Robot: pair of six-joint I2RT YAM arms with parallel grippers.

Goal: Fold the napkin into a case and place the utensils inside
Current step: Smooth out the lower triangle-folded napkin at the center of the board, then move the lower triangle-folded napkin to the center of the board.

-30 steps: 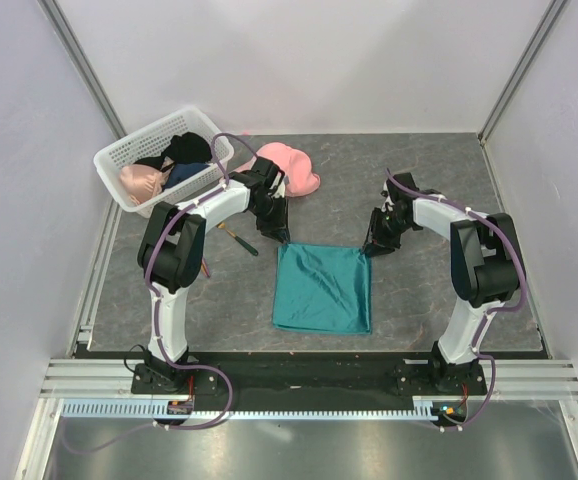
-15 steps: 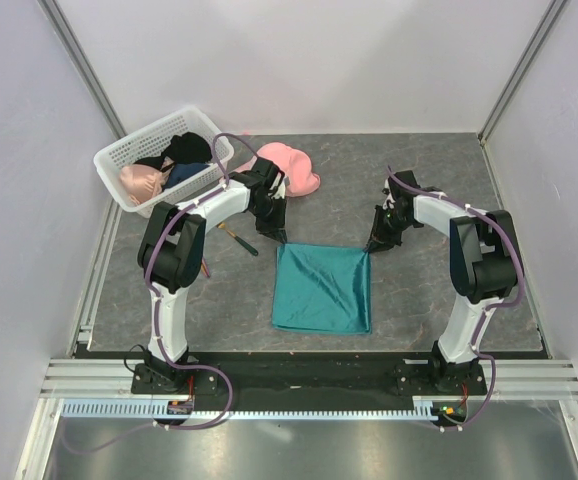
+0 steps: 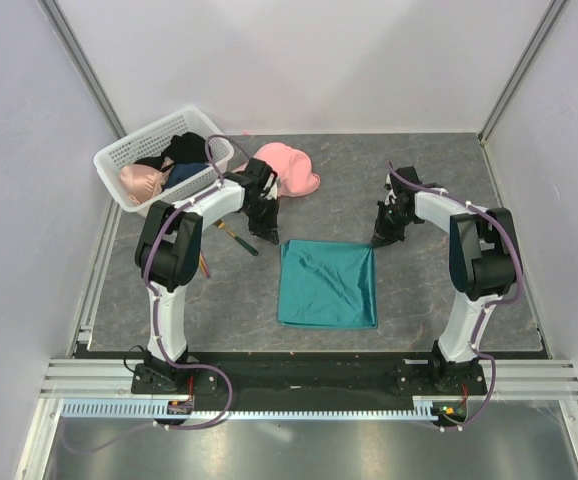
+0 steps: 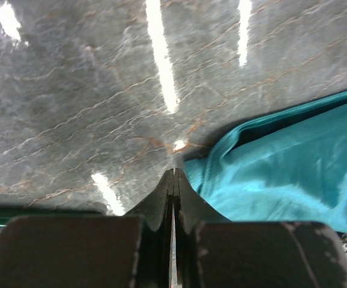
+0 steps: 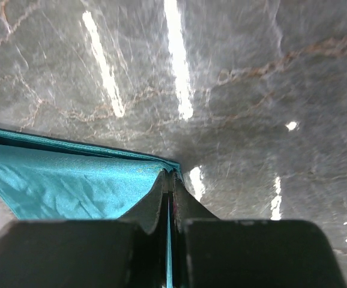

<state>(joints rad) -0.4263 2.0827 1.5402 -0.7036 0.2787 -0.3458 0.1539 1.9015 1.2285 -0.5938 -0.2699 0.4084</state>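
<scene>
The teal napkin lies flat in a rough square at the table's middle. My right gripper is shut on its far right corner, and teal cloth shows between the jaws of the right gripper. My left gripper is shut just left of the far left corner. In the left wrist view the napkin bunches against the right finger of the left gripper, with no cloth seen between the tips. The fork lies left of the napkin. An orange piece peeks out beside the left arm.
A white basket with clothes in it stands at the back left. A pink cap lies just behind the left gripper. The grey table ends at walls on the left, right and back.
Both grippers have closed. The napkin has slid slightly to the right with the right gripper. The left gripper has drawn back a little to the left of the cloth's corner.
</scene>
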